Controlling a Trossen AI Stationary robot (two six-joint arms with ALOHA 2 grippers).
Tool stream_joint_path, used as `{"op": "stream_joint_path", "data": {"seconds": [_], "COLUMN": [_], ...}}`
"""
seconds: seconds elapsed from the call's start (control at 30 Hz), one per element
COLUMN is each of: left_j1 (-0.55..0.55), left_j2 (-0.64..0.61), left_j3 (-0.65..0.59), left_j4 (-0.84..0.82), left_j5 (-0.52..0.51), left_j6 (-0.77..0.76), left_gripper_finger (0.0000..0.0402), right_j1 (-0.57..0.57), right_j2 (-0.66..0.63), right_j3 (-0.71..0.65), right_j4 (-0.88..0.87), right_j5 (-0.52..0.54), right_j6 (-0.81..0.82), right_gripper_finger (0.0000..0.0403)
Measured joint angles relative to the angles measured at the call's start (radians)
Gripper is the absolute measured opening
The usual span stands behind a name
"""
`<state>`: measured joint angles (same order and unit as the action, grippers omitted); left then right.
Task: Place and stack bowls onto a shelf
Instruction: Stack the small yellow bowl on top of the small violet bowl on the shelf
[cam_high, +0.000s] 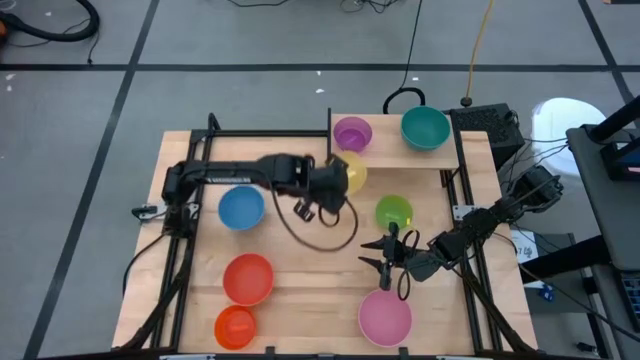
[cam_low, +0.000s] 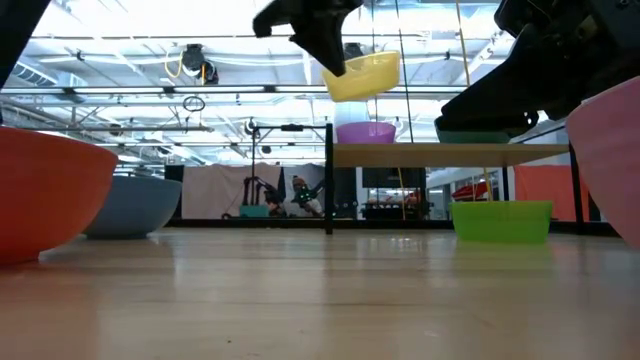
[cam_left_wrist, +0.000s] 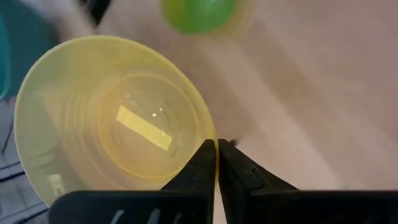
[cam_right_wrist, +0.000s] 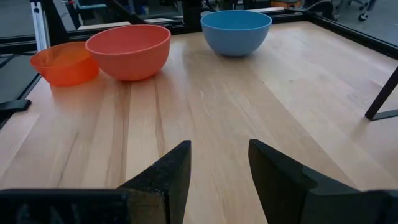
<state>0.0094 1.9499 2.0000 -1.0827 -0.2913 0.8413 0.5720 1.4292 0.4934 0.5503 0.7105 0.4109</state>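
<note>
Reaching from the table's left side toward its middle, the left arm holds its left gripper (cam_high: 338, 186) beside the shelf (cam_high: 400, 140), with the fingers (cam_left_wrist: 202, 165) pinched narrowly on the rim of the yellow bowl (cam_high: 352, 172). In the low view that bowl (cam_low: 362, 75) hangs in the air above the shelf board (cam_low: 440, 154), slightly tilted, higher than the purple bowl (cam_low: 368, 132) standing on the board. The purple bowl (cam_high: 352, 133) sits near the shelf's dark upright panel (cam_high: 329, 130), and the teal bowl (cam_high: 425, 127) stands well apart from it at the shelf's other end.

The right arm comes in from the table's right edge, its right gripper (cam_high: 388, 252) low over the wood between the lime green bowl (cam_high: 394, 212) and the pink bowl (cam_high: 385, 315). Its fingers (cam_right_wrist: 168, 177) are spread apart and hold nothing, with bare tabletop (cam_right_wrist: 236, 112) between them.

The blue bowl (cam_high: 241, 207) sits just beside the left arm's forearm. The red bowl (cam_high: 247, 278) and the orange bowl (cam_high: 235, 326) stand close together near the front left corner. Open wood lies in the table's middle, between the red bowl and the right gripper.
</note>
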Motion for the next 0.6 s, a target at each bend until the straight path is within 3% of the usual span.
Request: {"op": "stream_joint_path", "data": {"seconds": [0.6], "left_j1": [0.223], "left_j2": [0.000], "left_j3": [0.007], "left_j4": [0.308], "left_j5": [0.034], "left_j6": [0.146], "left_gripper_finger": [0.0013], "right_j1": [-0.001], "right_j2": [0.000], "right_j3": [0.000], "right_j4": [0.000], "right_j5": [0.000], "right_j6": [-0.003], "right_gripper_finger": [0.0155]}}
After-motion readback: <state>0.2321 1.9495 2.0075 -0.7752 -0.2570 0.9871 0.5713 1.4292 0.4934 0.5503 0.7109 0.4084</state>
